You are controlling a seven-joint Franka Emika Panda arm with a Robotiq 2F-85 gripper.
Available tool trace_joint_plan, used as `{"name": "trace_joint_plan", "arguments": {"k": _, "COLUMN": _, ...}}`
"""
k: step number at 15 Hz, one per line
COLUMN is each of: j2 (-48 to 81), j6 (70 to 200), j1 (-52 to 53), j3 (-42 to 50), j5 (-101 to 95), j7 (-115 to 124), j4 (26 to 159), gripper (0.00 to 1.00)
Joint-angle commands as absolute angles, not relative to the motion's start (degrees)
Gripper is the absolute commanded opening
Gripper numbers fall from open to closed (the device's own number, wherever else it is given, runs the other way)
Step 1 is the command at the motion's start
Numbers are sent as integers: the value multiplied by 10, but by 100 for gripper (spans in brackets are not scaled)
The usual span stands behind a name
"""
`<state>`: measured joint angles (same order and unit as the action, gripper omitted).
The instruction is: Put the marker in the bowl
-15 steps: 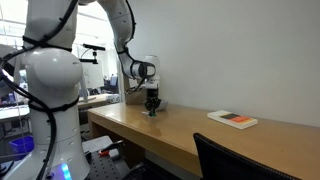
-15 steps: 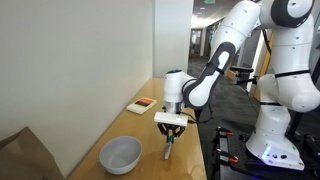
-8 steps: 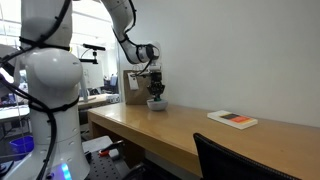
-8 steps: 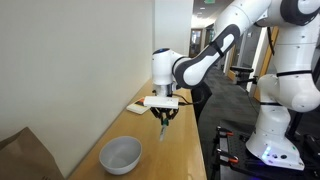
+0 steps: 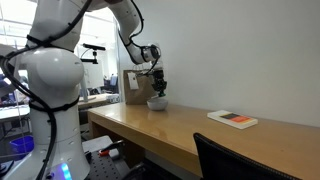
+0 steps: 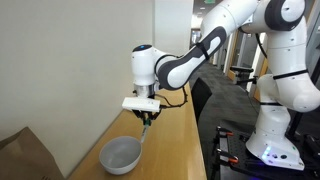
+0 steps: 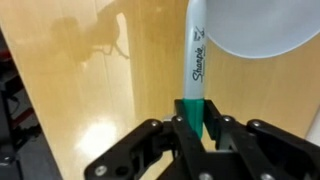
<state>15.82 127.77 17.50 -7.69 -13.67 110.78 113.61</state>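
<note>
1. Gripper is clamped on the marker, which is held aloft and pointing down.
2. Marker hangs at the rim of the bowl, not inside.
3. Judged outstanding: centre over the bowl, then release.

You're running a glossy white arm of rounded, bulbous housings with dark seams at the joints, black cables draped over it, and a matte black gripper built of hinged linkages.

Robotics lab or office: long wooden counter along bare white wall; white robot arm on floor pedestal; equipment-laden benches behind; black chair.
</note>
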Motion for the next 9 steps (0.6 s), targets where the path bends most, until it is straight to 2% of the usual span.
{"name": "trace_joint_plan", "arguments": {"k": 1, "j2": 219, "j6": 1255, "j1": 198, "j3": -70, "j5": -157, "j7": 1113, "j4": 1062, "gripper": 6}}
{"name": "trace_joint_plan", "arguments": {"k": 9, "j2": 280, "j6": 1268, "j1": 215, "j3": -77, "j5": -102, "j7": 1071, "j4": 974, "gripper": 6}}
